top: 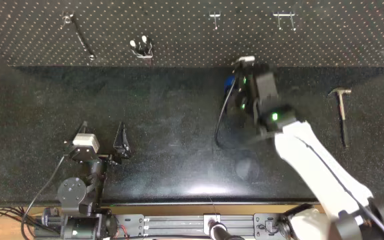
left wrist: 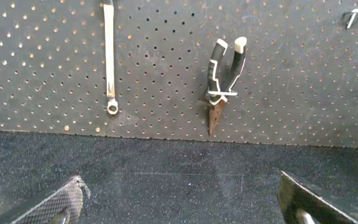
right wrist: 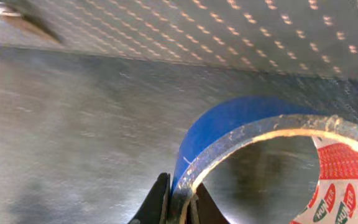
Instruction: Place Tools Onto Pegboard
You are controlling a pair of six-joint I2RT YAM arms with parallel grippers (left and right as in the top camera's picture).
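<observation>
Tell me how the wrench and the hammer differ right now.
The wrench hangs on the pegboard; the hammer lies flat on the table. The wrench is a slim bar with a ring end; the hammer carries a crosswise head. Both are long, thin-handled tools.

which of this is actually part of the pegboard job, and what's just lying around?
Job: blue tape roll in right gripper; hammer on the mat; wrench and pliers hung on the pegboard; bare hooks.
Lying about: cables at the front-left edge.
</observation>
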